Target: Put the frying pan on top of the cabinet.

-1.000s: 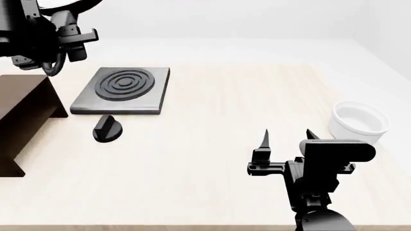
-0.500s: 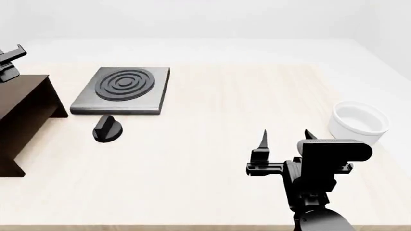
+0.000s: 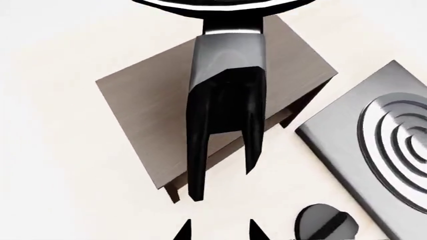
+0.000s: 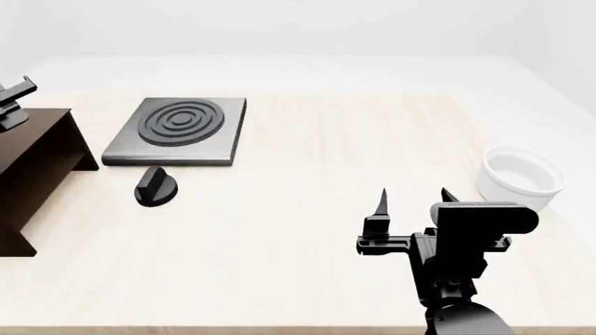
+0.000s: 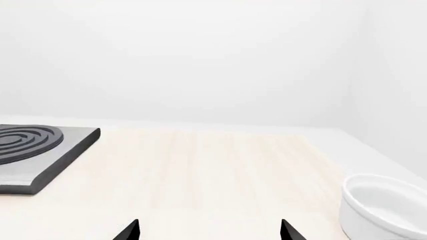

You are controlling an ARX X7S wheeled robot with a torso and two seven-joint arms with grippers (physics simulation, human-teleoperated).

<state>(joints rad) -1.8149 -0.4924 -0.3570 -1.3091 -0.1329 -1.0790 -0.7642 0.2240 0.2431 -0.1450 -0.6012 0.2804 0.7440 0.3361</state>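
The frying pan (image 3: pixel 227 95) shows only in the left wrist view: its long black handle runs down the middle and its glossy rim sits at the far edge. It hangs above the flat top of the dark brown cabinet (image 3: pixel 147 110). My left gripper (image 3: pixel 219 231) has its narrow-set tips either side of the line of the handle's loop end and is shut on the pan. In the head view only one finger of it (image 4: pixel 17 94) shows, at the left edge over the cabinet (image 4: pixel 38 157). My right gripper (image 4: pixel 415 199) is open and empty, low over the table; it also shows in the right wrist view (image 5: pixel 210 231).
A grey square hotplate (image 4: pixel 181 129) with rings lies right of the cabinet and also shows in the left wrist view (image 3: pixel 373 145). A small black knob (image 4: pixel 156 187) lies in front of it. A white bowl (image 4: pixel 521 176) stands at the table's right edge.
My left gripper has carried the pan leftward, from above the hotplate's left side to over the cabinet, nearly out of the head view. The right arm has barely moved.
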